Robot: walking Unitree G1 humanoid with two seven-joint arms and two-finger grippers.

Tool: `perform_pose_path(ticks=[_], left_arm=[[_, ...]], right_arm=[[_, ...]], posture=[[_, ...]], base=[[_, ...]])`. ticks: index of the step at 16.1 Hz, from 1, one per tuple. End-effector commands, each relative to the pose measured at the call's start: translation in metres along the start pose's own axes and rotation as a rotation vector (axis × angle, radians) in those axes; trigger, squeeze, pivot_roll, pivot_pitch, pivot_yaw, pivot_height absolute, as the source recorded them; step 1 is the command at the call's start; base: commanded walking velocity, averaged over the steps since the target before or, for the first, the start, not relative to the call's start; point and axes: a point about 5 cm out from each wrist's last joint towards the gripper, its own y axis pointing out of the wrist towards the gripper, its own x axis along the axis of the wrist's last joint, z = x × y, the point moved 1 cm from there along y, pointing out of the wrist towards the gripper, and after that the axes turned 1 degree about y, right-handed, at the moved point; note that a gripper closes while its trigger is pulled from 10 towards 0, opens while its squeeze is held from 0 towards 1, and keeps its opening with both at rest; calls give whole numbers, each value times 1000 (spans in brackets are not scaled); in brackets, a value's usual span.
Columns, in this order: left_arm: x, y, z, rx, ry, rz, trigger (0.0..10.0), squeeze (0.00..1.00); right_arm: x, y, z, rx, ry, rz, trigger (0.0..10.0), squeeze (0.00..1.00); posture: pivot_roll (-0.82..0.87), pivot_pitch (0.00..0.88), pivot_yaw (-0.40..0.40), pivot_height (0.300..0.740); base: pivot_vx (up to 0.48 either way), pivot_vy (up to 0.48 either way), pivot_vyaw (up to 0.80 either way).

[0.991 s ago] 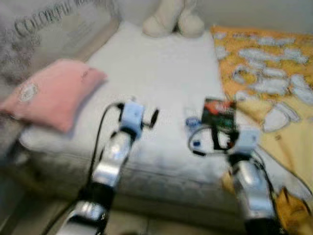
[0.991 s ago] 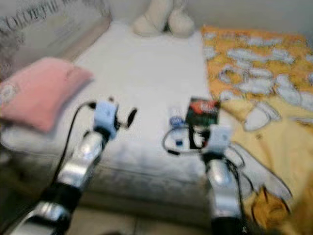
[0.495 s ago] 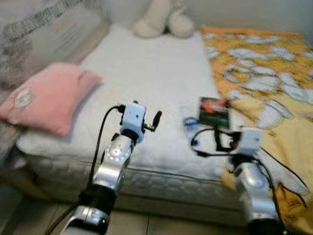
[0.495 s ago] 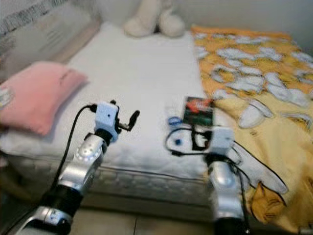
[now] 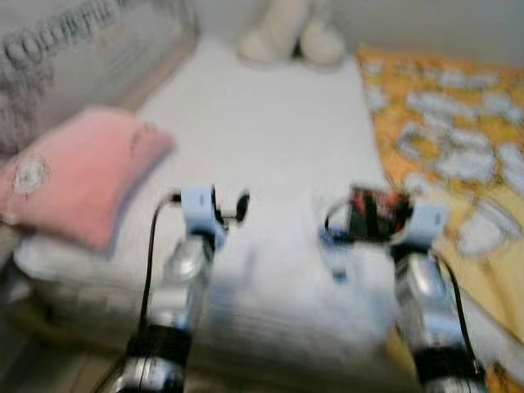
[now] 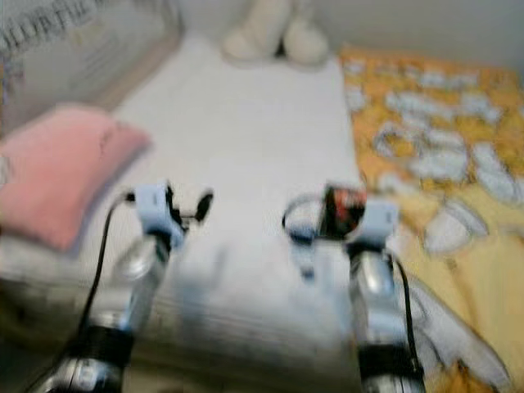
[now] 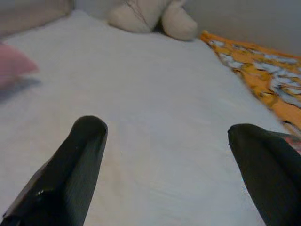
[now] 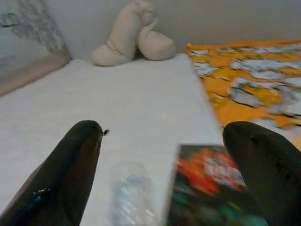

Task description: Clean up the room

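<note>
A dark book with a red cover picture (image 8: pixel 207 186) lies on the white mattress (image 5: pixel 270 139) near its front edge. A clear plastic bottle (image 8: pixel 131 193) lies beside it. My right gripper (image 8: pixel 163 131) is open just short of them, with the book and bottle low between its fingers. My left gripper (image 7: pixel 167 131) is open over bare sheet, its fingers (image 5: pixel 237 205) left of the book. A pink pillow (image 5: pixel 78 176) rests at the bed's left side. A cream plush toy (image 5: pixel 291 37) sits at the far end.
An orange patterned blanket (image 5: pixel 458 139) covers the bed's right side and hangs over the front edge. A grey printed panel (image 5: pixel 74 57) stands along the left. The head views are blurred.
The whole view has shifted and blurred, so the camera is moving. My right gripper now stands closer to the book and bottle. Both grippers stay open.
</note>
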Motion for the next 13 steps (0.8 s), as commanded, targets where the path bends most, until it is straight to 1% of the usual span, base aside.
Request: perform_pose_path(ticks=[1,3,4,5,6,7,8,9,10,12,13], left_arm=[[3,0,-4,-33,39,1,10000,0],[6,-5,-3,-56,72,-7,10000,0],[8,-12,2,-61,99,-10,10000,0],[11,-20,9,-55,127,-10,10000,0],[15,-28,17,-46,157,-9,10000,0],[17,-32,23,-30,167,-8,10000,0],[24,-45,40,23,198,2,10000,0],[25,-48,42,33,203,4,10000,0],[27,-58,45,44,210,16,10000,0],[27,-70,41,48,206,38,10000,0],[27,-73,40,51,202,43,10000,0]], right_arm=[[-12,-1,1,-18,45,44,10000,0],[-20,7,-3,-52,98,94,10000,0],[-23,12,-5,-77,109,115,10000,0],[-25,17,-11,-113,87,145,10000,0],[-26,20,-14,-139,76,163,10000,0],[-27,22,-17,-153,61,174,10000,0],[-30,26,-20,-152,11,223,10000,0],[-31,27,-20,-149,1,238,10000,0],[-39,25,-20,-143,-32,297,10000,0],[-53,19,-21,-140,-85,393,10000,0],[-55,17,-21,-143,-91,406,10000,0]], posture=[[-6,0,-9,740],[19,0,2,740],[60,0,10,740],[94,11,13,740],[137,45,18,740],[168,73,22,740],[210,125,28,740],[210,125,28,740],[237,179,24,740],[246,216,16,740],[248,235,15,740]], base=[[0,0,0],[0,0,0],[0,0,0],[0,0,0],[0,0,0],[0,0,0],[0,0,0],[0,0,0],[0,0,0],[0,0,0],[0,0,0]])
